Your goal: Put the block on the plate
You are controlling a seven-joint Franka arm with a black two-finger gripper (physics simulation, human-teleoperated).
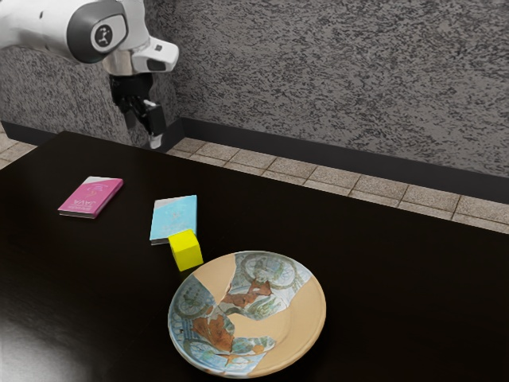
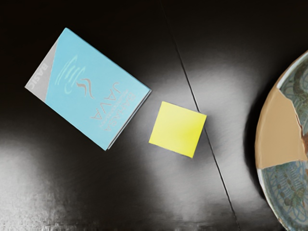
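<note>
The black gripper [image 1: 145, 134] hangs high at the exterior view's upper left, open, with nothing between its fingers, well above and away from the block. On the dark table sits the yellow block [image 1: 186, 251], between the blue book and the plate [image 1: 307, 333]. In the wrist view, the block [image 2: 178, 129] lies near the middle, apart from the book, and part of the plate's tan rim [image 2: 269, 139] is visible. The plate has a patchwork pattern of blue-green and brown pieces.
A light blue book [image 1: 175, 217], also in the wrist view as a blue book [image 2: 96, 91], lies close beside the block. The pink book [image 1: 92, 196] rests farther toward the exterior view's left. A textured grey wall [image 1: 334, 79] stands behind the table.
</note>
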